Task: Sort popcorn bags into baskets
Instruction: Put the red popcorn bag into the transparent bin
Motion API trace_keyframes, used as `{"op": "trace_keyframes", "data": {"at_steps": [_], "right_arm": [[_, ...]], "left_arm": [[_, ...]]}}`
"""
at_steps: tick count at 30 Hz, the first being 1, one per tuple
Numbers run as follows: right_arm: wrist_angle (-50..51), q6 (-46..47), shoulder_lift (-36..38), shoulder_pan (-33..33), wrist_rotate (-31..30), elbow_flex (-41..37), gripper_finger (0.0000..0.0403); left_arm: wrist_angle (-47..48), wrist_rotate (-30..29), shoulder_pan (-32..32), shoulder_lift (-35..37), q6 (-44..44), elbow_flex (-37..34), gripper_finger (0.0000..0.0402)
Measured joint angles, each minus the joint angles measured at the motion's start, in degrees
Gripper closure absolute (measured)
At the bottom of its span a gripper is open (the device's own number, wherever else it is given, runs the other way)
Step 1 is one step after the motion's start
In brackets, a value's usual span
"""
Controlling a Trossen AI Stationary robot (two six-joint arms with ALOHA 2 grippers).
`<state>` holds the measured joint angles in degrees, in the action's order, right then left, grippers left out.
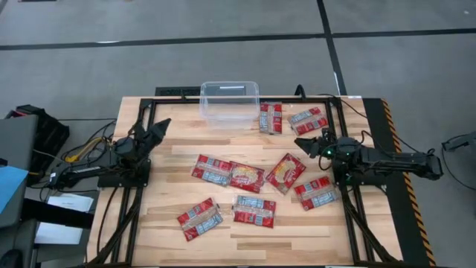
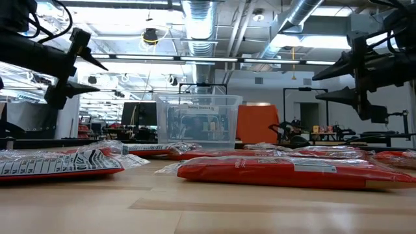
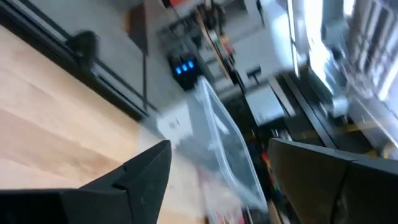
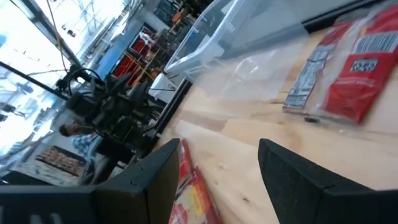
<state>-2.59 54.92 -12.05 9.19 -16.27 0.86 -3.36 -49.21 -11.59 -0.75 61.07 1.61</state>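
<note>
Several flat red popcorn bags lie on the wooden table: two by the far right [image 1: 271, 117] [image 1: 308, 120], a row in the middle [image 1: 213, 170] [image 1: 247, 177] [image 1: 285, 172], one near the right arm [image 1: 316, 193], two at the near side [image 1: 199, 218] [image 1: 254, 211]. The clear plastic bin [image 1: 228, 102] stands at the table's far edge with no bag showing in it. My left gripper [image 1: 156, 130] hovers open above the table's left side. My right gripper [image 1: 306, 144] hovers open on the right, between the far right bags and the middle row. Both show raised in the low view [image 2: 91, 75] [image 2: 328, 84].
A black metal frame [image 1: 245, 97] runs around the table top. Cables and grey equipment [image 1: 30, 141] sit off the left edge. Bare wood [image 1: 178, 141] lies between the left gripper and the bin. Yellow-black tape [image 1: 394, 126] marks the right edge.
</note>
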Motion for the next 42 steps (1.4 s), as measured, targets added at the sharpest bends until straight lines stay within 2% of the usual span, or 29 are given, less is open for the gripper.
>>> {"op": "trace_keyframes", "data": {"at_steps": [4,7,9,14,16,20,23,28,35,42], "right_arm": [[0.2,0.5,0.0,1.0,3.9,2.1,0.0163],[2.9,-5.9,-1.3,2.6,5.4,9.7,0.0163],[10.4,-12.4,-3.9,4.0,3.6,16.4,0.0163],[36.7,-25.0,-17.0,8.7,-7.7,34.4,0.0168],[45.6,-30.5,-23.2,11.1,-9.4,39.5,0.017],[54.9,-46.2,-35.1,15.4,-9.6,44.4,0.0161],[55.7,-57.8,-43.9,17.0,-9.4,44.4,0.0146],[50.9,-68.5,-56.4,18.1,-10.8,43.5,0.0111],[41.5,-76.5,-69.2,18.3,-12.0,43.5,0.007],[37.8,-77.3,-75.7,20.3,-9.4,42.4,0.006]], "left_arm": [[1.0,0.2,0.0,0.0,0.4,0.0,0.014],[2.0,2.4,0.0,0.0,1.6,0.0,0.014],[2.0,3.3,0.0,0.0,2.1,0.0,0.014],[2.1,3.6,0.0,0.0,4.3,0.0,0.014],[2.1,3.7,0.0,0.0,4.7,0.0,0.014],[2.1,4.0,0.0,0.0,4.7,0.0,0.014],[2.1,4.6,0.0,0.0,4.1,0.0,0.014],[2.1,5.4,0.0,0.0,2.4,0.0,0.014],[2.1,5.4,0.0,0.0,1.0,0.0,0.014],[2.1,5.4,0.0,0.0,0.0,0.0,0.014]]}}
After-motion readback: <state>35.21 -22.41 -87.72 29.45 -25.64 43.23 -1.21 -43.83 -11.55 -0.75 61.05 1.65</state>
